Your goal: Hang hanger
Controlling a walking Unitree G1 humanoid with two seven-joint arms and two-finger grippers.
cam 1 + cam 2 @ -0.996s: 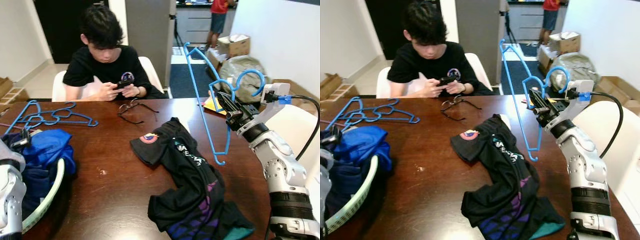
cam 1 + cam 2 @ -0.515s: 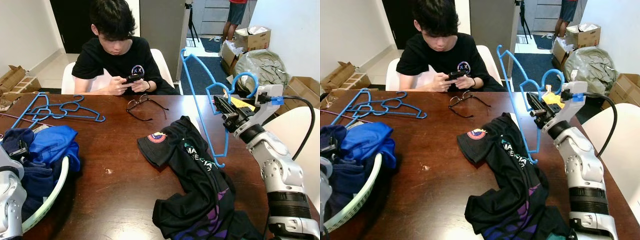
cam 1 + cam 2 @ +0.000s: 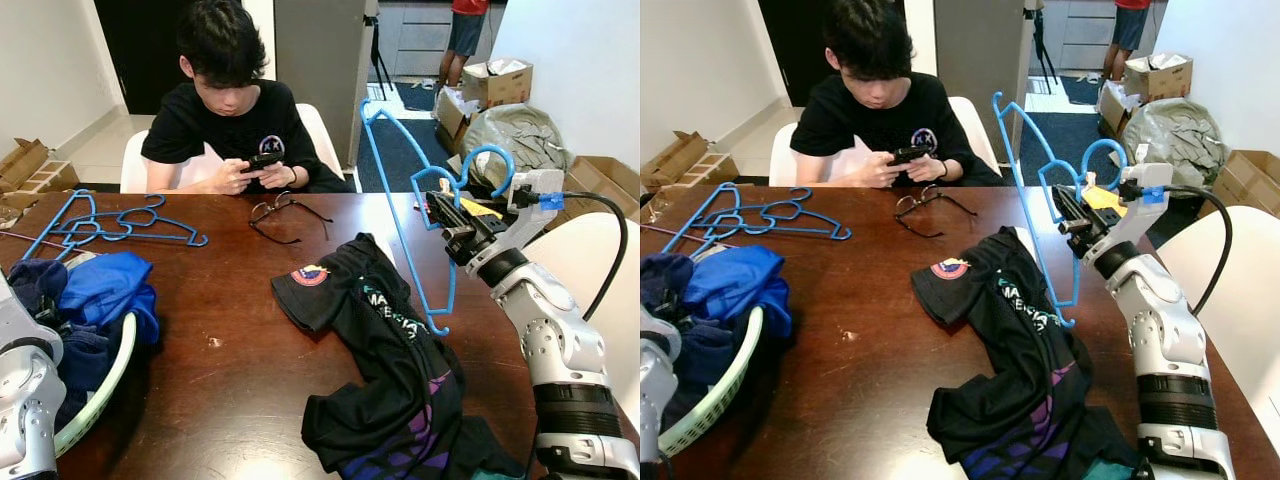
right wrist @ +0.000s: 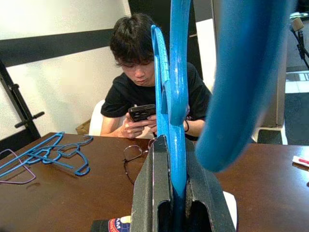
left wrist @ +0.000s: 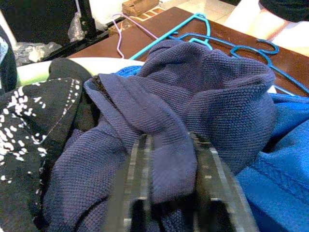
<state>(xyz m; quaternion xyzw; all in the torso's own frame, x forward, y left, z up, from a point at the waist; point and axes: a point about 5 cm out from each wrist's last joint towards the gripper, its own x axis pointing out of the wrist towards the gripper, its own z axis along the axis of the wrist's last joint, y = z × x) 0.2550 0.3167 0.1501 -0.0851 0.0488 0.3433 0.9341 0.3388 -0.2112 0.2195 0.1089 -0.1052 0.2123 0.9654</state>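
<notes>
Below the right gripper (image 3: 450,222) a crumpled black T-shirt (image 3: 385,350) covers the brown wooden table (image 3: 230,330); bare tabletop lies to its left, open black-rimmed glasses (image 3: 275,213) beyond.

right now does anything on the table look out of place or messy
The black printed t-shirt lies crumpled on the brown wooden table, not hung. The right pincer holds the blue plastic hanger bare above it. Several blue hangers lie tangled at the far left.
</notes>
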